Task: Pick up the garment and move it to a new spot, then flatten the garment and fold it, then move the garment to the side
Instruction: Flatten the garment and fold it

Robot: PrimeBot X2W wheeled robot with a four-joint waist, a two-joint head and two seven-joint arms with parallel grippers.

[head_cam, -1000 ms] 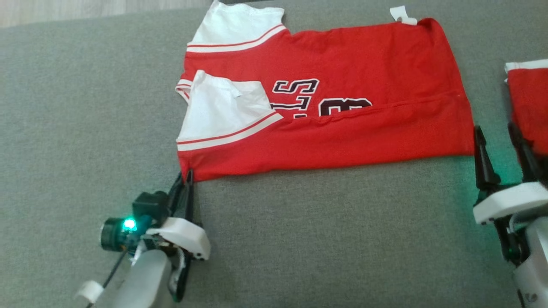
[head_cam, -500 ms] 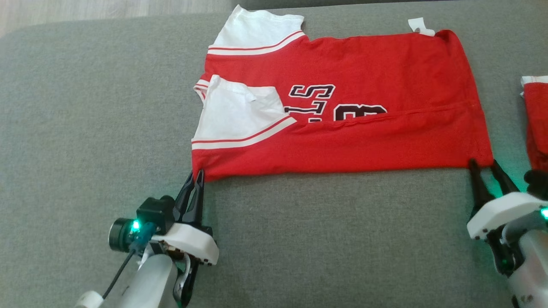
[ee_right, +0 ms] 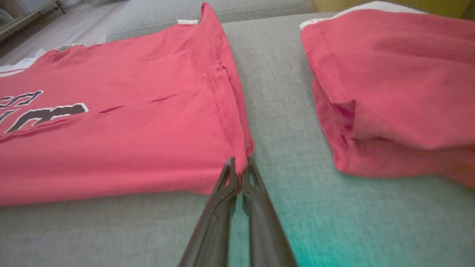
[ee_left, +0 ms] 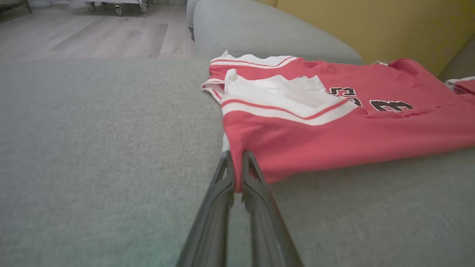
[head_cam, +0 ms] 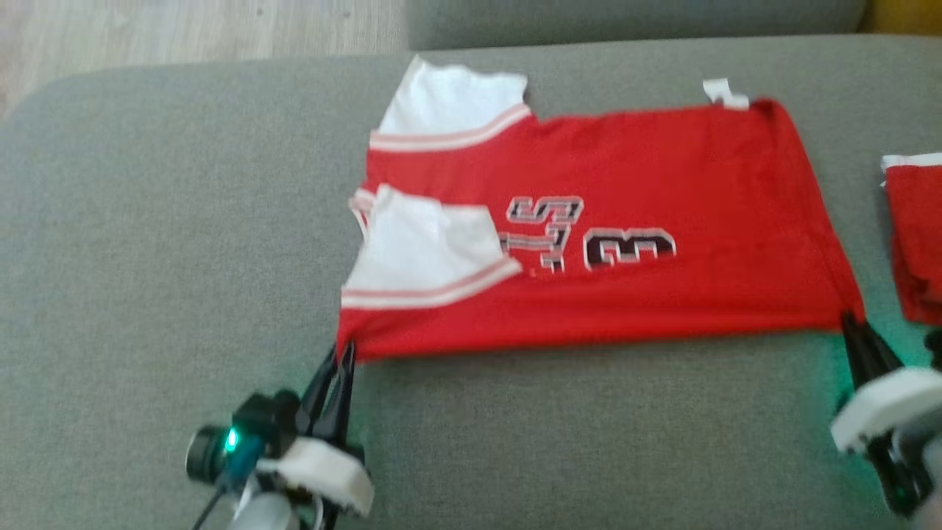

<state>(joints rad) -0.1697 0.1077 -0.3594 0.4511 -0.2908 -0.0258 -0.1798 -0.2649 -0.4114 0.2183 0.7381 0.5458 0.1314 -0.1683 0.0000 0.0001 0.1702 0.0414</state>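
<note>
Both near corners of the shirt [head_cam: 662, 184] are pinched, by left fingers [ee_left: 222, 193] and right fingers [ee_right: 224, 196], likely to pull it nearer and straighten it.

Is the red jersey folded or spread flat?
Partly folded: the red-and-white jersey has its near edge and a white sleeve turned over the front, hiding part of the lettering.
</note>
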